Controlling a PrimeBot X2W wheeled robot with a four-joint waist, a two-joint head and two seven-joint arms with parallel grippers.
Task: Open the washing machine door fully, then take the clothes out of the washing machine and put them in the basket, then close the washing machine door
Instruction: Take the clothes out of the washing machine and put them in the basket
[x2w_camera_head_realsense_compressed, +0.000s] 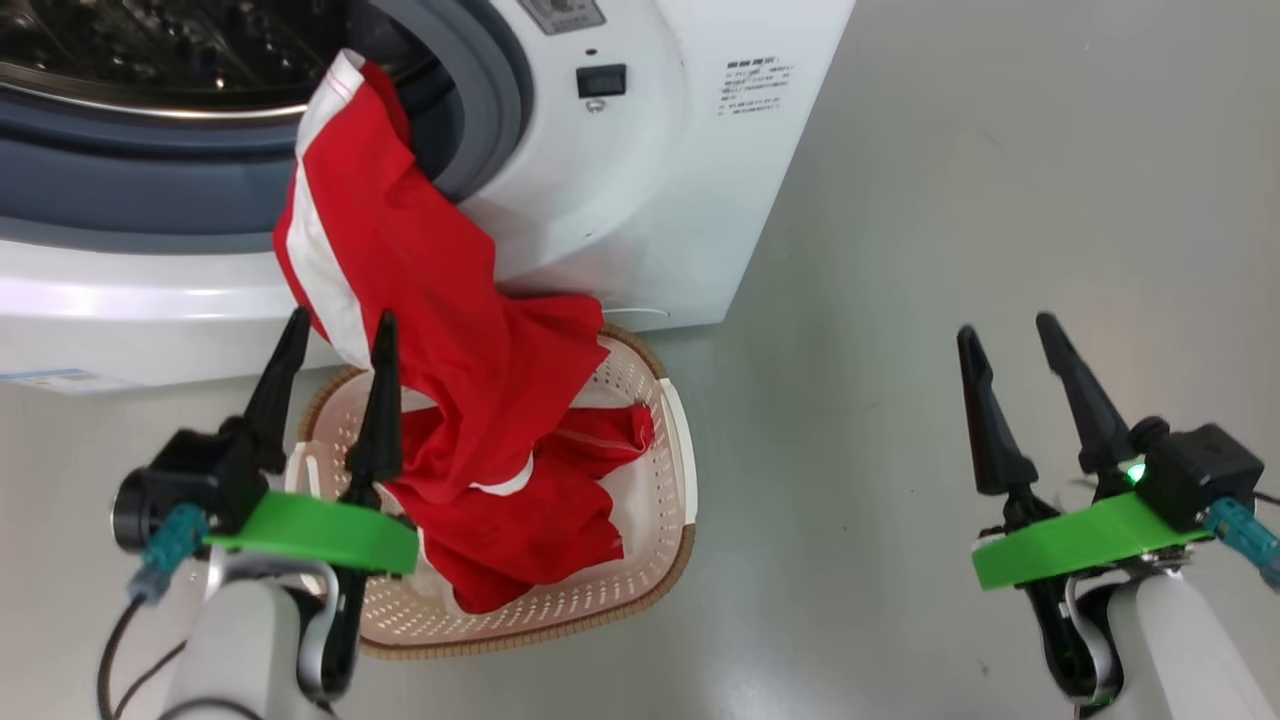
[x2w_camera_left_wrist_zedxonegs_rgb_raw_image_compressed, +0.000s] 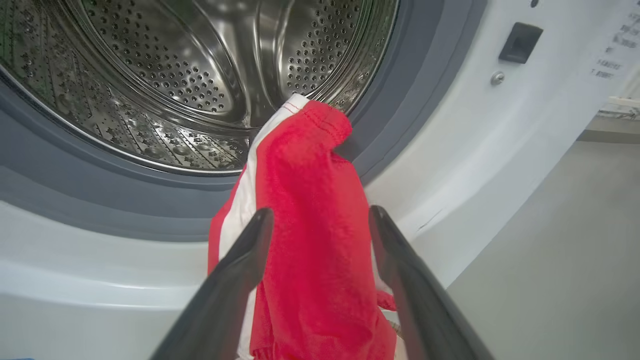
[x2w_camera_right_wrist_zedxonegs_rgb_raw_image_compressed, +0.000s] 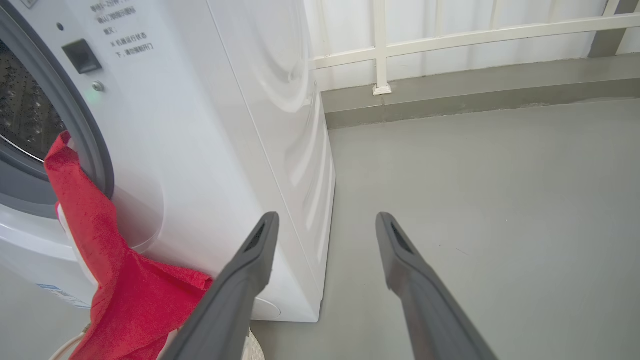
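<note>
Beyond spread L gripper (x2w_camera_head_realsense_compressed: 342, 314), clothes (x2w_camera_head_realsense_compressed: 440, 300) draped from washer (x2w_camera_head_realsense_compressed: 650, 150) into basket (x2w_camera_head_realsense_compressed: 672, 480)

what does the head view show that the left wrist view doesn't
Head view adds: the cream basket on the floor, with the red clothes partly piled in it, and the open right tool out to the side. Left wrist view adds: a close look deep into the perforated steel drum. Both share: the red clothes draped out over the grey rubber ring, the white washing machine front, and the open left tool by the cloth.
</note>
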